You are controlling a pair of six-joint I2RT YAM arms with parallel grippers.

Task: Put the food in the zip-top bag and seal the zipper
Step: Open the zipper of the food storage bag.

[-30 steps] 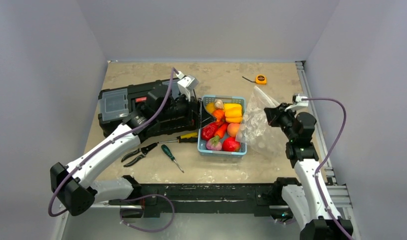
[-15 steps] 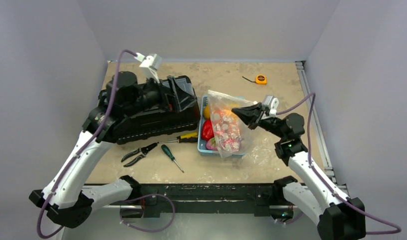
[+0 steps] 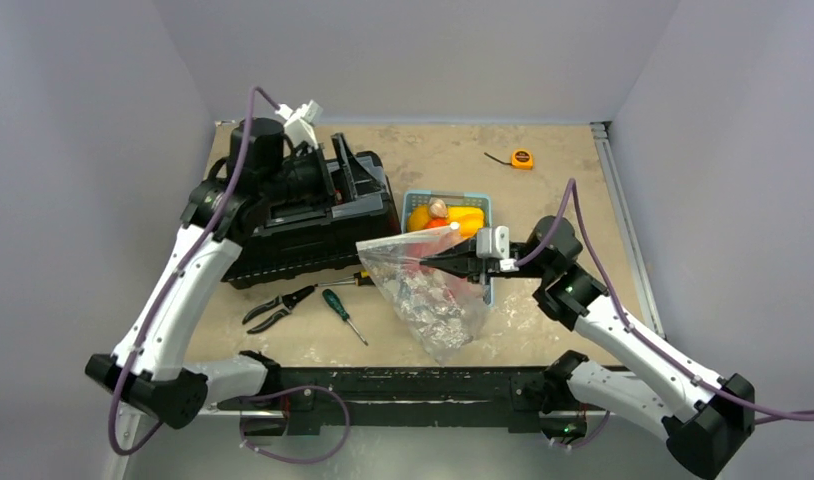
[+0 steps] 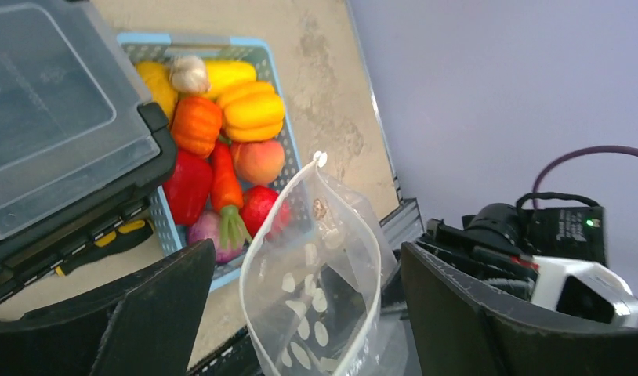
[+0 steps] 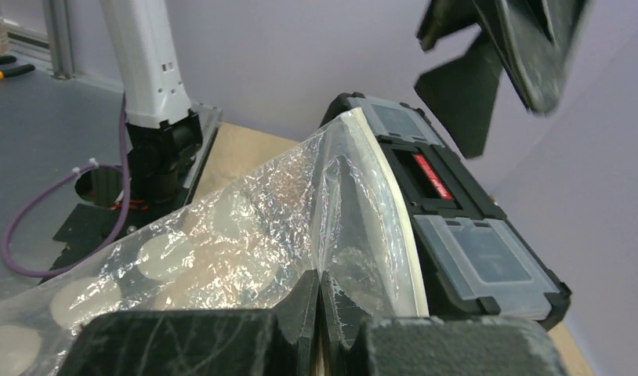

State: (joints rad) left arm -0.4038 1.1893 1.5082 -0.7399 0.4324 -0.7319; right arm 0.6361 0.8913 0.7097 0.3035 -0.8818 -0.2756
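Presenting the zip-top bag (image 3: 428, 295) at frame centre, pinched in the right claw (image 3: 424, 262), just below the basket (image 3: 448, 196) holding the food (image 3: 465, 218). Spread left claw (image 3: 355, 178) at upper left. Next, probably: fetching 1 piece, mouth held open.

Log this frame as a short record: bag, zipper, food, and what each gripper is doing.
bag: zip-top bag hangs off the table from the right gripper; no food seen inside
zipper: zipper unsealed, mouth gaping
food: food all in the blue basket
left gripper: left gripper open, empty, up over the black toolbox
right gripper: shut on the bag near its mouth
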